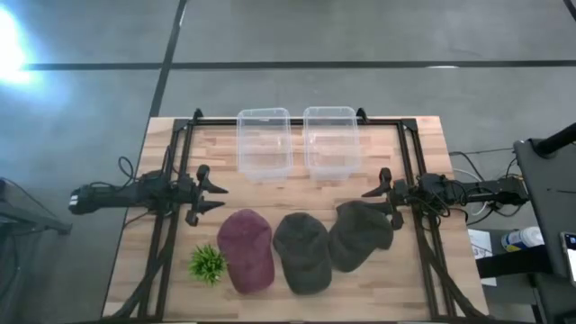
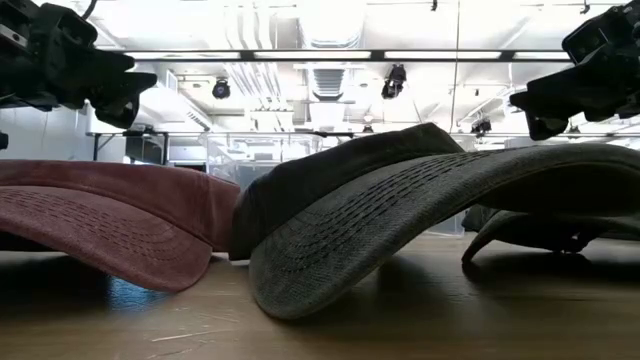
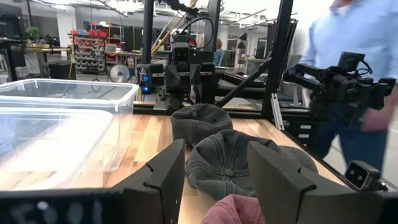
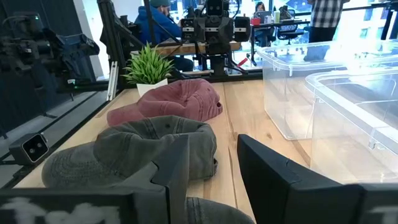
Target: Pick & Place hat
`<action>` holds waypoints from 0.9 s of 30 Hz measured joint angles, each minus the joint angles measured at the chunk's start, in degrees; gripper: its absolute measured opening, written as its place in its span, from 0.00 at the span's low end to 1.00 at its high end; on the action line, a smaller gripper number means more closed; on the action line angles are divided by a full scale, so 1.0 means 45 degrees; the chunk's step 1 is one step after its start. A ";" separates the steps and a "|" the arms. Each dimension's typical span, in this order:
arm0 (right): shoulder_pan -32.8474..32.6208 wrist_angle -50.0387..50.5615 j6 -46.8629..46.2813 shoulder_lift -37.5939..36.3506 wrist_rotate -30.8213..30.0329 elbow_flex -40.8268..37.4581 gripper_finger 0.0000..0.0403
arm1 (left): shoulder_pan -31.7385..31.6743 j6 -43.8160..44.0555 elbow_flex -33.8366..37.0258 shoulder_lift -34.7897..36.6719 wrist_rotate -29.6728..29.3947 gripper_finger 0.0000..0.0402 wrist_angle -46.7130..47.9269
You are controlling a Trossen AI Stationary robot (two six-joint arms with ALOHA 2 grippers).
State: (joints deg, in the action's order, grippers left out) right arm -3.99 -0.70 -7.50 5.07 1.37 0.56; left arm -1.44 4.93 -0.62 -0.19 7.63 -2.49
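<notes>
Nearest the low camera, the grey hat fills the foreground, its brim curling onto the table. Across the table's front, a small green plant is leftmost, then the maroon hat, the grey hat, and a second dark hat, apparently overlapping. Behind sit two clear bins. The left gripper hangs spread at the left edge; the right gripper hangs spread beside the rightmost hat.
</notes>
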 joint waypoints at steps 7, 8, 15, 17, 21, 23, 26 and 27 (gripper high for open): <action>0.0000 -0.0001 -0.0001 0.0002 0.0000 0.0000 0.33 | 0.0001 0.0002 0.0000 0.0001 0.0001 0.42 0.0001; 0.0005 -0.0001 -0.0001 0.0003 0.0000 0.0000 0.33 | 0.0001 -0.0001 0.0000 -0.0004 0.0001 0.42 0.0002; 0.0002 0.0003 0.2308 -0.0001 -0.0269 0.0000 0.33 | -0.0002 0.0002 0.0000 -0.0003 -0.0002 0.42 0.0000; 0.0004 0.0008 0.3227 -0.0001 -0.0403 0.0000 0.33 | -0.0003 -0.0001 0.0000 0.0000 0.0000 0.42 0.0002; 0.0000 0.0008 0.3640 0.0000 -0.0405 0.0000 0.33 | -0.0001 -0.0001 0.0005 -0.0001 0.0001 0.42 0.0000; 0.0000 0.0008 0.3028 0.0002 -0.0381 0.0000 0.33 | 0.0001 -0.0001 0.0000 -0.0004 0.0001 0.42 0.0002; 0.0000 -0.0070 -0.0339 0.0003 -0.0148 -0.0005 0.33 | 0.0000 -0.0001 0.0003 -0.0001 0.0001 0.42 0.0002; 0.0000 -0.0196 -0.1685 0.0003 -0.0145 -0.0004 0.33 | -0.0002 -0.0001 0.0000 -0.0004 -0.0002 0.42 0.0002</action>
State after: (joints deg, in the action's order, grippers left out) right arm -3.99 -1.59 -15.09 5.08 0.71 0.54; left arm -1.45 4.93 -0.62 -0.21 7.63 -2.48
